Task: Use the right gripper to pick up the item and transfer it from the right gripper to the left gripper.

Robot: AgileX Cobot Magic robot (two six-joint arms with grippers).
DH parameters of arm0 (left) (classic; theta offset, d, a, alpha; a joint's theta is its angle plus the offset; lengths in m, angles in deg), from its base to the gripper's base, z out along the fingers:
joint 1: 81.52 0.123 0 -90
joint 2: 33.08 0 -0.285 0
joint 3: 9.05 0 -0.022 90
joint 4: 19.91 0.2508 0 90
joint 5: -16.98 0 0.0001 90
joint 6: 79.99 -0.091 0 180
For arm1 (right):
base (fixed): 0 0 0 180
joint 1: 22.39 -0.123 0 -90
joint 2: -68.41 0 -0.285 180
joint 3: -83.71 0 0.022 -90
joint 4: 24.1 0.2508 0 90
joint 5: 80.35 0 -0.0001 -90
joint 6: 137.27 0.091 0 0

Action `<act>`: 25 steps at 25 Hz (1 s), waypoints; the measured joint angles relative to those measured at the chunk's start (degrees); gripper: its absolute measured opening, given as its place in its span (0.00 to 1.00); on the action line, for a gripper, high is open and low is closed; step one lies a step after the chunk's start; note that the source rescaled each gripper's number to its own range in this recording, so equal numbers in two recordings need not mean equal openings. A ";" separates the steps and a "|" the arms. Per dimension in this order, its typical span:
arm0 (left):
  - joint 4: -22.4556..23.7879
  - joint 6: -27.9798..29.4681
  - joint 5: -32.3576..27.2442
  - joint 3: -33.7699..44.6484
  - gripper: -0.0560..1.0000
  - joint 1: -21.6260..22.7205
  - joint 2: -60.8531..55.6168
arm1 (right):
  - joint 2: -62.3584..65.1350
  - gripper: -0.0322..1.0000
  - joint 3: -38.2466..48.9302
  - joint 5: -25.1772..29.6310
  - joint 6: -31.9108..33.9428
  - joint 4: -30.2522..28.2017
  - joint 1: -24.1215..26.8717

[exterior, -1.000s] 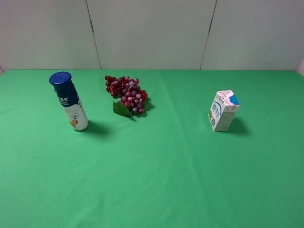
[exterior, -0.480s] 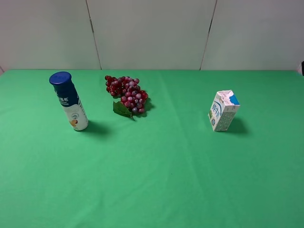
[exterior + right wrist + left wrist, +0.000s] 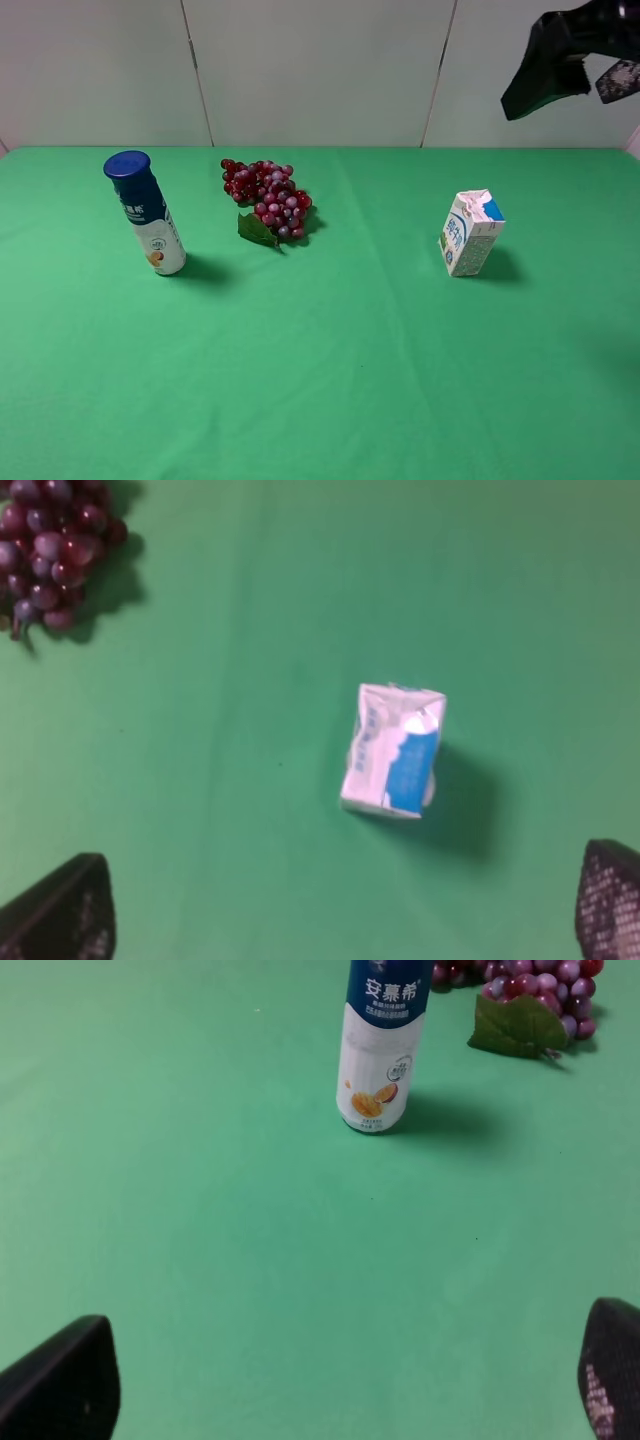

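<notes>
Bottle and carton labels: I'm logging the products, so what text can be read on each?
"安慕希": white characters on the bottle, blue band, left wrist view.
Smaller print below it: too small to read.
Blue characters on the milk carton: too blurred to read.

- The counter [image 3: 350,400]: matt green cloth, lying smooth.
- The milk carton [image 3: 470,234]: printed paperboard with a slight sheen, creased at the folded top.
- The bottle [image 3: 150,215]: smooth, glossy plastic, white body and blue cap.
- The grapes [image 3: 270,197]: shiny red skins; the leaf [image 3: 256,229] is duller.
- The right tool [image 3: 335,910]: matt black, its pads [image 3: 608,900] finely dotted.
- The wall panels [image 3: 310,70]: flat, matt, pale.
</notes>
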 joint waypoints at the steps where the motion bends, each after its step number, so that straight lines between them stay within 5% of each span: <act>1: 0.00 0.00 0.00 0.00 0.85 0.00 0.00 | -1.76 1.00 -1.47 0.98 0.53 0.00 0.00; 8: 0.00 0.00 0.00 0.00 0.85 0.00 0.00 | -13.78 1.00 -8.54 6.28 3.18 -0.04 0.00; 25: 0.00 0.00 0.00 0.00 0.85 0.00 0.00 | -27.02 1.00 -9.70 5.60 3.40 -4.71 0.00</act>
